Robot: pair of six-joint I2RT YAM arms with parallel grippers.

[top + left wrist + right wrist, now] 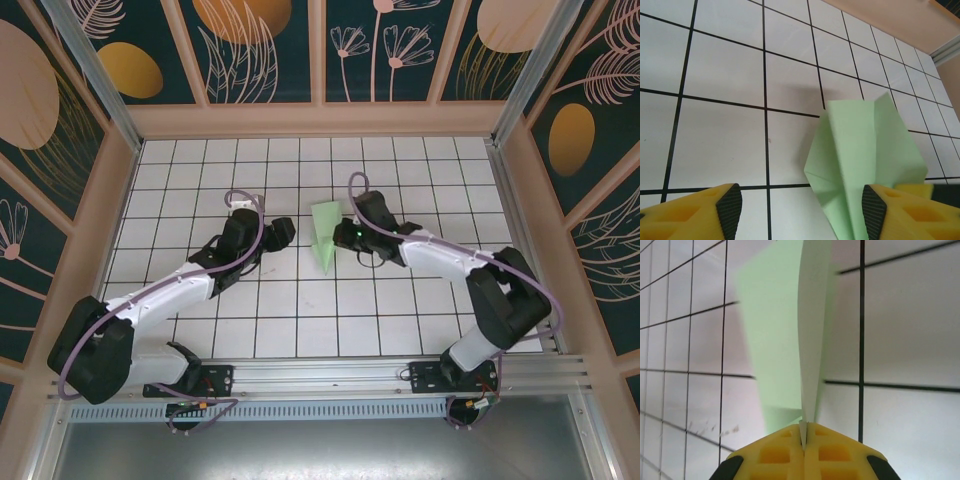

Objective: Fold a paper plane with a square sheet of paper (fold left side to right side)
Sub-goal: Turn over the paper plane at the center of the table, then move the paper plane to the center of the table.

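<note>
While the R gripper is pressed fully shut on a thin edge of the plane, the L gripper stands wide, nothing clamped. In the top view the plane is near the ctr of the tiled floor, between the two arms, w/ its broad end toward the back wall and its narrow point toward the arm bases. The R gripper meets the plane's right edge there; the L gripper sits just left of it, a bare strip of tile between. From the R wrist cam, the yellow fingertips meet w/ only the paper layer between them, and the pinched flap rises on edge straight away from the jaws, while a flatter green wing spreads off to its left over the black grid lines. From the L wrist cam, the plane shows a ctr crease and two wings fanning out toward the far side, w/ the narrow end running down beside the right-hand pad. Can't tell if that pad touches the paper or just overlaps it in view. The left-hand pad is well apart from the paper, over plain tile.
</note>
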